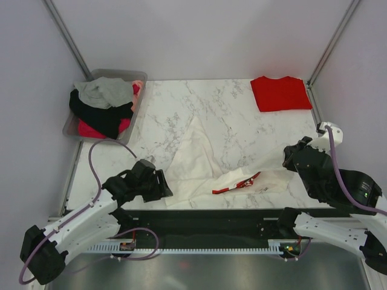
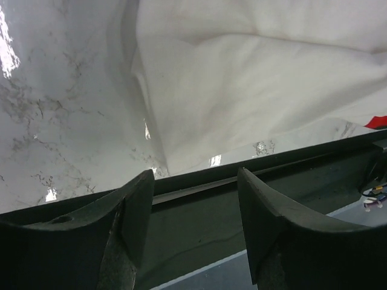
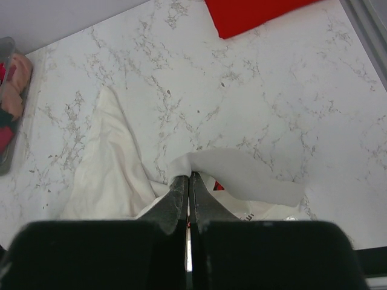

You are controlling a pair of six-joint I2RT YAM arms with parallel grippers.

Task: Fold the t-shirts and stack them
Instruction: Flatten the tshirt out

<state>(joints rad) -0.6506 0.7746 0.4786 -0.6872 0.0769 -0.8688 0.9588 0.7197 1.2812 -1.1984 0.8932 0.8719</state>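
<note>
The cream-white t-shirt [image 1: 196, 160] lies crumpled on the marble table, by its near edge, with part of its red print [image 1: 237, 183] showing. The red t-shirt [image 1: 281, 92] lies folded at the back right. My right gripper [image 1: 286, 162] is shut on a raised fold of the white shirt [image 3: 242, 172], its fingertips [image 3: 181, 184] pressed together. My left gripper [image 1: 164, 187] is open and empty at the shirt's near left corner. In the left wrist view the open gripper [image 2: 195, 181] hangs over the table's dark front rail, short of the white cloth [image 2: 254, 78].
A grey bin [image 1: 130, 75] with grey, black and pink clothes stands at the back left; it shows at the left edge of the right wrist view [image 3: 12, 90]. Grey walls enclose the table [image 1: 181, 99] on three sides. A dark rail [image 1: 211, 220] runs along the front.
</note>
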